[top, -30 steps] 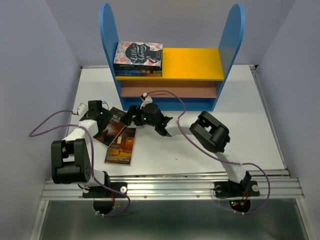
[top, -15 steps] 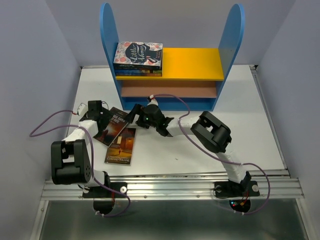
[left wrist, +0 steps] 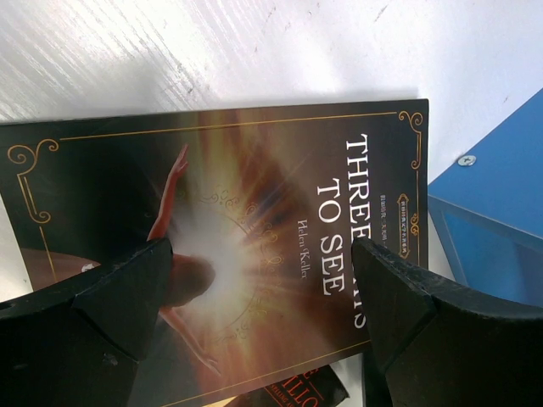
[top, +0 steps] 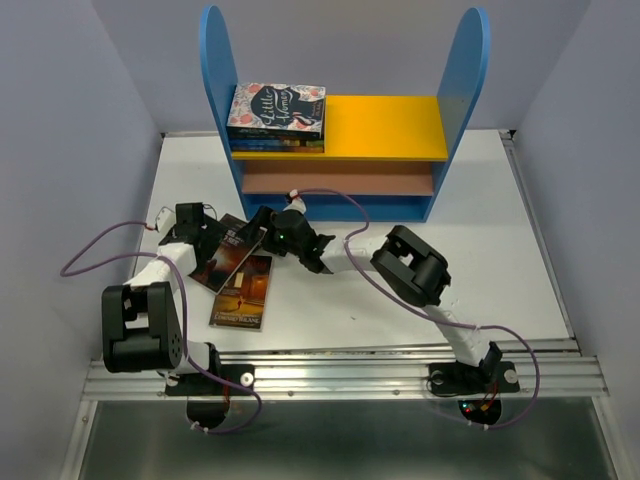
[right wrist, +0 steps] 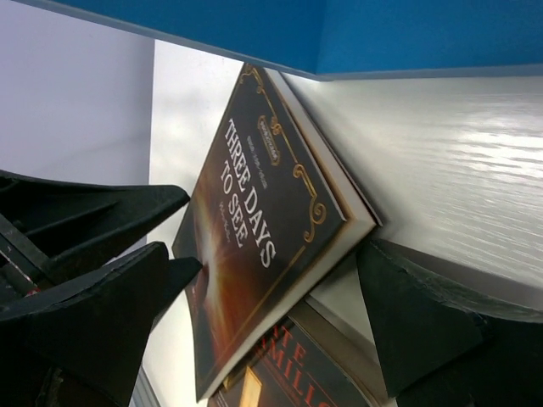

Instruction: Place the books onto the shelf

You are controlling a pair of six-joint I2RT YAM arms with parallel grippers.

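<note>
Two dark paperbacks (top: 243, 292) on table (top: 480, 260); "Three Days to See" (left wrist: 254, 195) gold-bordered.

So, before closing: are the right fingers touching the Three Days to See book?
Cannot tell. Right wrist view: the book lies close by the fingers; gap or contact unclear.

In the left wrist view, a finger (left wrist: 407, 305) of the left gripper (left wrist: 261, 250) hides the middle of the dark book (left wrist: 110, 170)'s title from us. The second book (left wrist: 293, 397) is cut off below. From above, we cannot read the spines (top: 272, 143) under Little Women (top: 277, 108): too small.
</note>
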